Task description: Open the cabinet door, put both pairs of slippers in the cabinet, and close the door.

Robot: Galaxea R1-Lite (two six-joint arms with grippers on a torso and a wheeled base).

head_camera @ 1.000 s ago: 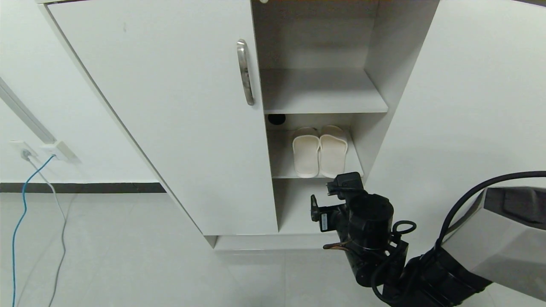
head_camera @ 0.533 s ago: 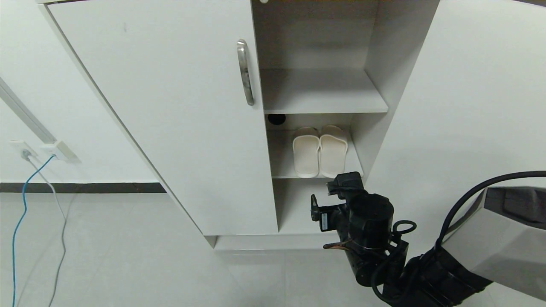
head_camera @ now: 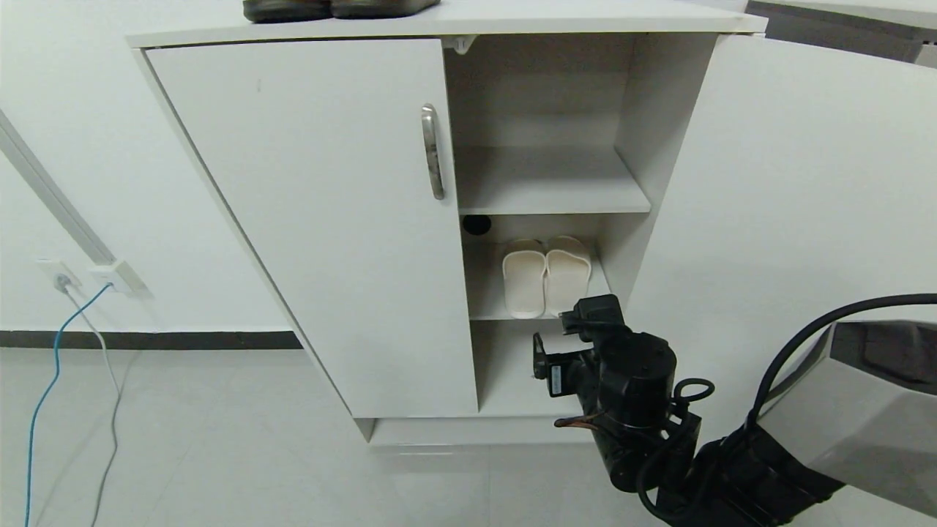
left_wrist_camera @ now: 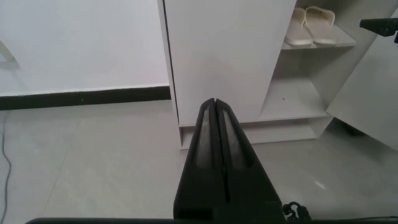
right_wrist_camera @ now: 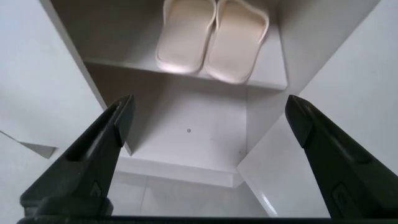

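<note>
R gripper: jaws wide apart, nothing between them. It sits in front of the cabinet, at its open half, level w/ the bottom compartment, which lies straight ahead of the jaws.

White slippers: side by side and touching, on the mid shelf, ahead of the R jaws and one level above, not touching them. Upper shelf is higher again. There is a dark round hole in the back panel behind the white pair.

R door is swung open, to the right of the R jaws. L door is shut, to their left, w/ a metal handle at its inner edge.

Dark slippers: on the cabinet top, over the shut-door side, far above both sets of jaws.

L gripper: jaws pressed together, holding nothing. It is low over the floor, pointing at the foot of the shut door, w/ the cabinet well ahead. The white pair is far ahead of these jaws, higher and to the right.

Wall sockets and a blue cable are far left of the jaws.
</note>
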